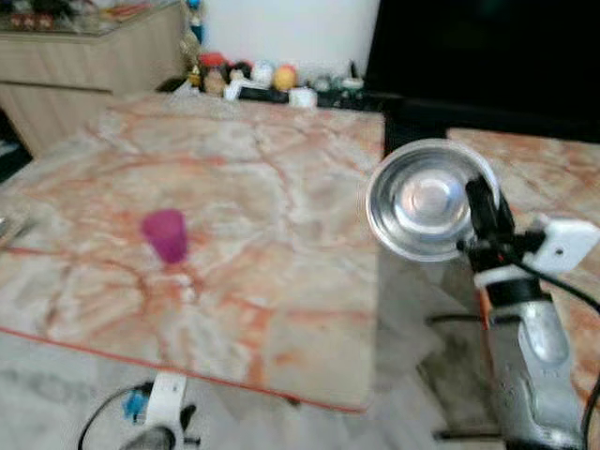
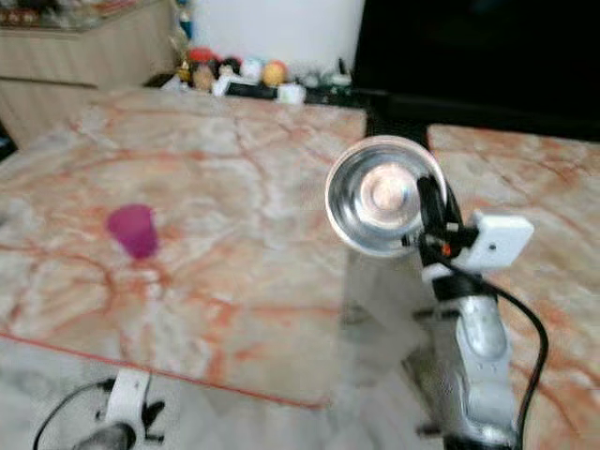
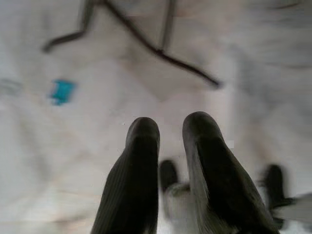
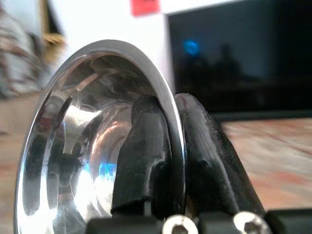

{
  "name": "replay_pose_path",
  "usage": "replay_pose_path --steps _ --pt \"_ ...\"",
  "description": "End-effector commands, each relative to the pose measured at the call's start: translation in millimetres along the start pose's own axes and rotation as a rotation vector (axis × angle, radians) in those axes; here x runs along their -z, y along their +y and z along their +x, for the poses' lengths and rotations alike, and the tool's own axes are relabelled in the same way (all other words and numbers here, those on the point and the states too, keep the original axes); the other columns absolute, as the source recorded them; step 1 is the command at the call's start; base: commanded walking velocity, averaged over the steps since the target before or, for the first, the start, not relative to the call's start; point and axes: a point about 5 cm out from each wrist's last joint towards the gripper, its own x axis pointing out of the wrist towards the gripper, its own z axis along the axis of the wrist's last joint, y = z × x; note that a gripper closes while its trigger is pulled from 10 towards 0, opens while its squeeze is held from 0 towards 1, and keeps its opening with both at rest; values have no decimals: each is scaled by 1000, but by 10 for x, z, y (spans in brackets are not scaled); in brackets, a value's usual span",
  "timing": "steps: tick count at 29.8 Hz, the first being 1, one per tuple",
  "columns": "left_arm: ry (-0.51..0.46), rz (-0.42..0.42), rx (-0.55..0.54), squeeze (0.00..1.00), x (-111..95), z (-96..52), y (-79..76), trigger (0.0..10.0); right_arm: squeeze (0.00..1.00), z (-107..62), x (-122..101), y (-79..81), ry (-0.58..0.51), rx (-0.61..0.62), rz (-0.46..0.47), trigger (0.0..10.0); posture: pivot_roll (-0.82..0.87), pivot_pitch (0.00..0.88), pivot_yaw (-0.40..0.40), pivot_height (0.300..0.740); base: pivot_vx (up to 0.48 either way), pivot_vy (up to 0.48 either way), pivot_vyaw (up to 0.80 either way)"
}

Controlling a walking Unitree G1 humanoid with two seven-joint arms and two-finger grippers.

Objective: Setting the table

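Down low, nearest the robot, the left gripper hangs idle over the pale floor, its two black fingers close together with only a narrow gap and nothing between them.

Up and out front, the right gripper is doing the work. It carries a steel bowl by the rim, one finger inside the wall and one outside, pinched tight on the thin edge. That grip tips the bowl on its side, its open mouth facing back toward the head camera, which is why the polished inside shows so clearly. The bowl is in the air, touching nothing else, hovering over the gap where the marble surface ends at its right edge. A rim pinch like this looks secure enough to carry, but my read is that the bowl will need levelling before it goes down.

Further in, a small magenta cup stands upright on the surface, toward the left half and well apart from the bowl. There is bare marble between them, so the bowl likely belongs somewhere there.

Beyond the far edge, a row of small toys and ornaments lines the wall, with a dark television screen to the right and a second marble top beneath it.
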Motion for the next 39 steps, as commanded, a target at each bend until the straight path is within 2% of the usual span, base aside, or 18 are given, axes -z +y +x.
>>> replay_pose_path --steps 1,4,9,16,36,39 --pt "30 3 -24 0 73 -28 84 10000 0 46 -75 78 -37 -22 13 10000 31 0 -43 740 0 -311 0" --pt "33 3 -24 0 103 -39 92 10000 0 31 -14 155 -24 -23 31 10000 40 0 -38 740 0 -311 0" --pt "36 4 -29 0 124 -51 122 10000 0 34 14 198 -13 -19 54 10000 49 0 -35 740 0 -310 0" --pt "34 13 -33 0 120 -59 168 10000 0 46 24 222 -11 1 78 10000 50 0 -22 740 0 -309 -390" --pt "39 13 -27 0 141 -63 155 10000 0 48 50 262 -6 25 90 10000 57 0 -29 740 0 -310 0" --pt "42 10 -28 0 155 -67 154 10000 0 59 54 275 4 20 102 10000 58 0 -33 740 0 -311 -588"
